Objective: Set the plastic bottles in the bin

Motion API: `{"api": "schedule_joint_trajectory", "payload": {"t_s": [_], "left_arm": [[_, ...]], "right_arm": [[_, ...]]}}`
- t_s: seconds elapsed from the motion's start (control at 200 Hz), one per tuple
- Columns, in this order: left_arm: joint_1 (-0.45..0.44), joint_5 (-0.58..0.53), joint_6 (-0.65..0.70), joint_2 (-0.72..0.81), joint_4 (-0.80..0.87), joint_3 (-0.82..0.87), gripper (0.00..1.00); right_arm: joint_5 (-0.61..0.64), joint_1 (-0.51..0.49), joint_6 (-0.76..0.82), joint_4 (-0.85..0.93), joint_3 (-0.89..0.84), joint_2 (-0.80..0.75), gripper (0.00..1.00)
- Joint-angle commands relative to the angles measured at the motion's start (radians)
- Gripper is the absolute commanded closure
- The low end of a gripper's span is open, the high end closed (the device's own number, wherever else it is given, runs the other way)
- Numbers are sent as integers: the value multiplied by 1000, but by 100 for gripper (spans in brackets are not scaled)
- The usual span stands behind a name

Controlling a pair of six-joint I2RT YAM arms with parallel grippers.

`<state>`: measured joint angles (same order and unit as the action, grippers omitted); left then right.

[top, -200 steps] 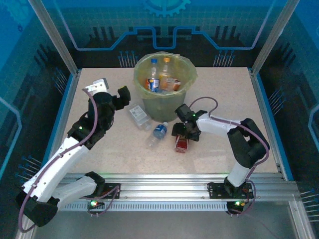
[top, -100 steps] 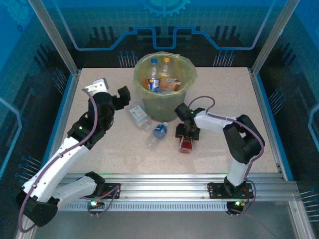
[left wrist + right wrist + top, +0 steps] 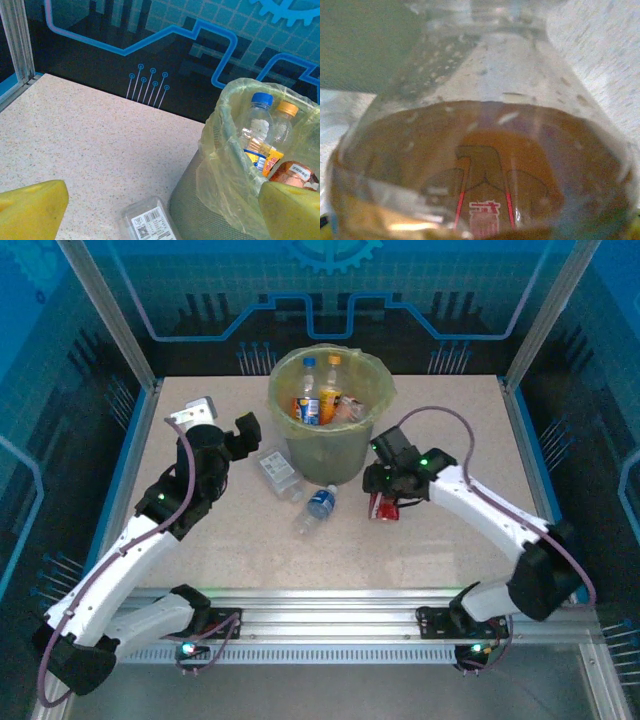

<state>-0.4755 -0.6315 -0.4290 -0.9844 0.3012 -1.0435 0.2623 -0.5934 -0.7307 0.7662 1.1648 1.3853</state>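
The bin stands at the back middle of the table, an olive bucket with a yellow-green bag holding several plastic bottles. My right gripper is shut on a red-labelled bottle just right of the bin's base. Up close that bottle shows brown liquid. A blue-labelled bottle and a white-labelled bottle lie on the table left of the bin. My left gripper is held open high over the left part of the table, its yellow pads wide apart.
The table has bare surface at the right and along the front. Aluminium posts and blue panels wall it in on all sides. In the left wrist view the bin is close on the right, with bare table to the left.
My right gripper closed on the red-labelled bottle and carried it up and right, closer to the bin. The right arm's elbow swung out to the right. The left arm stayed still.
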Motion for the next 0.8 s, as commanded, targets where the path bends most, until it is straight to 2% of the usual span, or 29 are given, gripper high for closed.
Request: {"api": "schedule_joint_trajectory", "payload": {"t_s": [0.0,0.155,0.305,0.51,0.795], "left_arm": [[9,9,-22,1,-13,9,1],[10,22,-29,-17,-8,-3,1],[9,40,-35,-36,4,-23,1],[9,74,-44,-53,2,-31,1],[9,117,-52,-61,12,-32,1]], "right_arm": [[105,-11,67,90,80,-103,55],[104,-12,140,33,192,-186,55],[68,-13,215,-67,335,-169,55],[5,-13,253,-210,533,-28,55],[4,-12,179,-282,782,253,53]]}}
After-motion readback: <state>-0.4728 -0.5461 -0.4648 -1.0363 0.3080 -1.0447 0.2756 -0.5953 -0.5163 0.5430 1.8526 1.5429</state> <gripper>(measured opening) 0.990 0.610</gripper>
